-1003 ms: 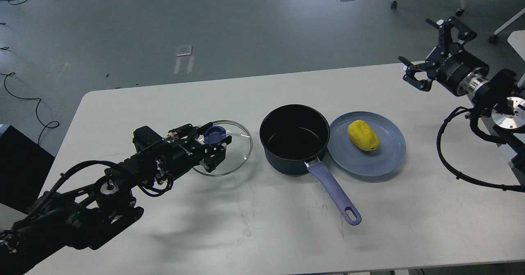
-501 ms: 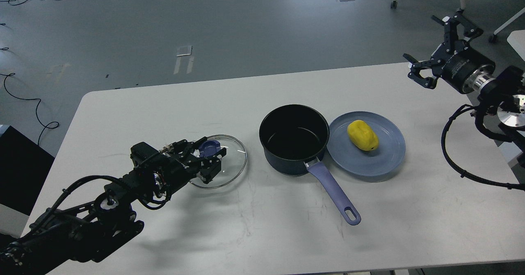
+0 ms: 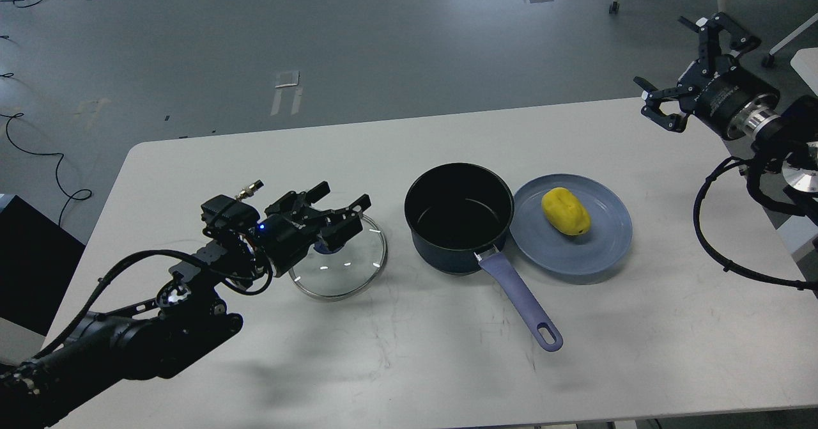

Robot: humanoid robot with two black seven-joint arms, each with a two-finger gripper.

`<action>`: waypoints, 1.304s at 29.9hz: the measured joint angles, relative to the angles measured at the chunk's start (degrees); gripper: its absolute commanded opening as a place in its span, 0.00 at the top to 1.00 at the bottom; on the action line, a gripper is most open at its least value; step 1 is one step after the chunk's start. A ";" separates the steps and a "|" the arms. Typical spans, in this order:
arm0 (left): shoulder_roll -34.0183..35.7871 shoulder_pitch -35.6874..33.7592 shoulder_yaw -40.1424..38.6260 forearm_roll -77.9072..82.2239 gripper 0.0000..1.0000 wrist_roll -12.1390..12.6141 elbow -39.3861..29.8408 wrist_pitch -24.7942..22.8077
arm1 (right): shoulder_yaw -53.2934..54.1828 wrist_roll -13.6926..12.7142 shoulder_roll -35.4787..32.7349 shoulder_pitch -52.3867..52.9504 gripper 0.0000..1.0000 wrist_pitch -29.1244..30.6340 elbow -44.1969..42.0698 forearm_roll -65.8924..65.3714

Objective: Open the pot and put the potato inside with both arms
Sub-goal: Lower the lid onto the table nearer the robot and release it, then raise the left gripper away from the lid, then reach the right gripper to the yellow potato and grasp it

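The dark blue pot [image 3: 459, 217] stands open at the table's middle, its purple handle [image 3: 521, 301] pointing toward me. The glass lid [image 3: 339, 270] lies flat on the table left of the pot, its blue knob mostly hidden behind my left gripper [image 3: 339, 200]. That gripper is open and empty just above the lid. The yellow potato [image 3: 565, 211] lies on a blue plate [image 3: 607, 250] right of the pot. My right gripper [image 3: 668, 58] is open and empty, high above the table's far right corner.
The white table [image 3: 409, 365] has bare surface in front of the pot and plate. A black cable loop [image 3: 709, 243] hangs from my right arm over the table's right edge. A dark box [image 3: 32, 256] stands left of the table.
My left gripper set the lid down left of the pot, let go of the knob, opened and rose slightly. My right gripper drifted up and to the right.
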 measured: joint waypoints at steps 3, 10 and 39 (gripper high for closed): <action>-0.23 -7.70 -0.13 -14.38 0.02 -1.74 -0.45 -1.16 | -0.14 0.00 -0.58 0.93 0.00 0.25 1.15 -0.82; -2.74 -16.68 -1.40 -49.49 0.02 0.81 0.26 -11.75 | -2.32 2.61 -4.11 2.82 0.00 0.43 5.36 -7.07; -4.20 -7.45 -22.26 -76.24 0.02 19.71 -1.03 -13.32 | -35.50 13.36 -5.78 7.75 0.05 -9.95 15.05 -83.87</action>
